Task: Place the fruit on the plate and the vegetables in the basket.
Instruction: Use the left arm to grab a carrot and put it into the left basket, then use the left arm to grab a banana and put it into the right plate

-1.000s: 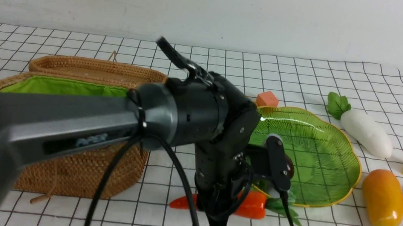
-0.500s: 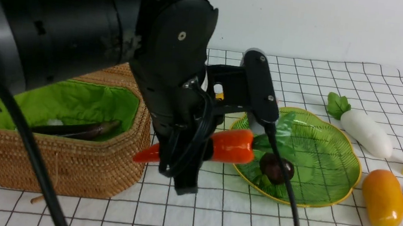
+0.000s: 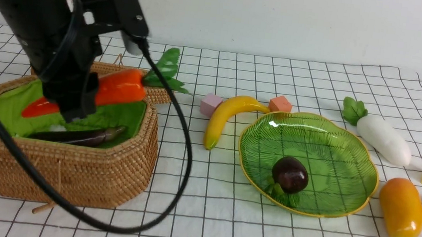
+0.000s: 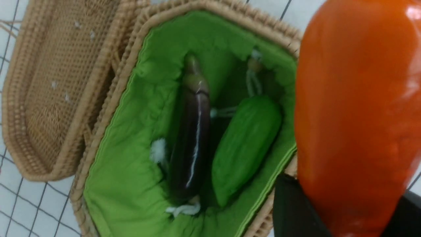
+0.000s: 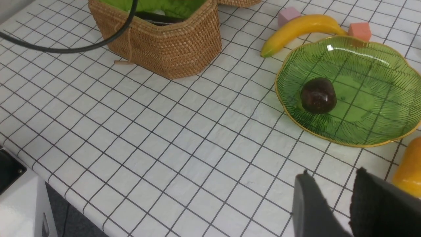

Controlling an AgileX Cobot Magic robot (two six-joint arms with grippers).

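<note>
Your left end effector (image 3: pixel 78 97) is gripping the carrot (image 3: pixel 119 88) around its middle, jaws closed on the orange body. It is holding the carrot above the open basket (image 3: pixel 69 174), tip pointing down toward the green lining and leaves sticking out past the far rim. Your right end effector (image 5: pixel 333 172) is hanging high over the near edge of the bench (image 3: pixel 223 223), carrying nothing, with only a narrow gap showing between its jaws.

Looking outward from the carrot, the left wrist view is showing the eggplant (image 4: pixel 192 131) and the gourd (image 4: pixel 245 144) lying side by side inside the basket, so two vegetables are sitting where they belong. The carrot is looking like the third and is waiting only for release. The radish (image 3: pixel 383 138) is lying on the bench beyond the plate's far right edge.

On the fruit side, the mangosteen (image 3: pixel 290 174) is resting on the plate (image 3: pixel 349 158), toward its near left part. The banana (image 3: pixel 227 114) is lying on the bench just beside the plate's left rim, and the mango (image 3: pixel 401 208) is lying just off its right rim.

By my reading you are running roughly halfway: one radish and two fruits are remaining after this drop.
</note>
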